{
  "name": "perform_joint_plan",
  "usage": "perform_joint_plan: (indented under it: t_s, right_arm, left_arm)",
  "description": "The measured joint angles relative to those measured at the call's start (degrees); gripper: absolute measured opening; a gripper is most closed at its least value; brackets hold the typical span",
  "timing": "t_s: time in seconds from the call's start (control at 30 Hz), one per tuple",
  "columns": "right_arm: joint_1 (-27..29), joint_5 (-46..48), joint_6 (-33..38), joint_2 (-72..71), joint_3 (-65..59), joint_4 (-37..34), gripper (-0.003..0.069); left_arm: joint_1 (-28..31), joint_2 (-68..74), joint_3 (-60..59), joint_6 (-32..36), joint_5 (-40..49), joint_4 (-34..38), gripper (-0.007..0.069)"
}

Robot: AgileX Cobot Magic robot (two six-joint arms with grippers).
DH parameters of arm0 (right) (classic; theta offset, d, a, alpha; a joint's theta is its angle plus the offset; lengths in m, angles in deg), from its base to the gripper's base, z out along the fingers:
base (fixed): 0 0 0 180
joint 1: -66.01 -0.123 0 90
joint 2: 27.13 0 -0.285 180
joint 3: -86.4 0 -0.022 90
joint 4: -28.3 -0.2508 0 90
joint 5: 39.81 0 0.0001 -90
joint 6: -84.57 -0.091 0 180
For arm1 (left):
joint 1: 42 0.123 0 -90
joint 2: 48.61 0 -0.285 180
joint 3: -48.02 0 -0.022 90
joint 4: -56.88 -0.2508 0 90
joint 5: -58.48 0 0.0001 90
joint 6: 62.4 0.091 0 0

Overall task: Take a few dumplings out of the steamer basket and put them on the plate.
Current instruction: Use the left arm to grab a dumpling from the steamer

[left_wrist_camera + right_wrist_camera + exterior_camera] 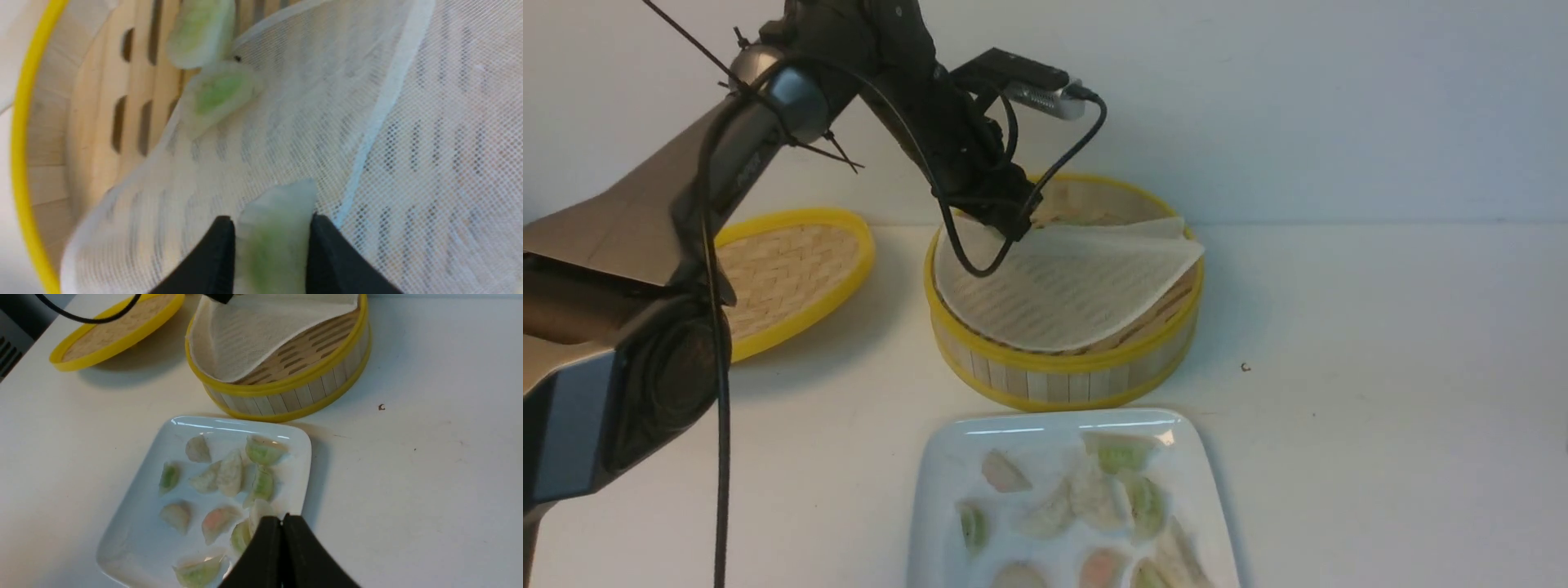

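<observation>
We see a white table (1380, 351) against a pale wall (1339, 98). The woven lid (792, 269) lies left of the steamer basket (1062, 384), and the plate (935, 490), carrying plated dumplings (1143, 502) in green, whitish and pink, sits just in front of it. From the front, the folded liner sheet (1062, 286) and our left arm (645, 220) hide the basket floor. Only the left wrist view shows the left gripper (271, 222) clamped on one green dumpling (282, 204) over the liner, with two more green dumplings (218, 90) at the liner's edge. Only the right wrist view shows the right gripper (282, 517), fingers pressed together, above the plate's edge.
</observation>
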Motion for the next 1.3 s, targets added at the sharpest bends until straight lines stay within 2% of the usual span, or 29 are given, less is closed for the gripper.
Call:
perform_joint_plan:
  t_s: [0.17, 0.23, 0.37, 0.43, 0.57, 0.87, 1.3]
  right_arm:
    - [0.0, 0.6, 0.0, 0.0, 0.0, 0.0, -0.0014]
    - [0.0, 0.72, 0.0, 0.0, 0.0, -0.08, -0.0014]
    - [0.0, 0.87, 0.0, 0.0, 0.0, -0.21, -0.0014]
    - [0.0, 0.87, 0.0, 0.0, 0.0, -0.26, -0.0014]
    - [0.0, 0.87, 0.0, 0.0, 0.0, -0.27, -0.0014]
    - [0.0, 0.87, 0.0, 0.0, 0.0, -0.27, -0.0014]
    - [0.0, 0.87, 0.0, 0.0, 0.0, -0.27, -0.0014]
  left_arm:
    - [-0.28, 2.47, 0.0, -0.05, 0.12, 0.16, 0.0196]
    - [-0.41, 3.34, -0.05, -0.06, 0.12, -0.49, 0.0218]
    - [-0.48, 3.64, -0.05, -0.11, 0.12, -1.05, 0.0337]
    - [-0.48, 3.64, -0.05, -0.11, 0.12, -1.05, 0.0426]
    - [-0.65, 3.64, -0.05, -0.11, 0.12, -1.05, 0.0507]
    - [-0.82, 3.64, -0.05, -0.59, -0.07, -5.02, 0.0493]
    - [-1.84, 7.49, -0.05, 0.62, -0.07, -5.61, 0.047]
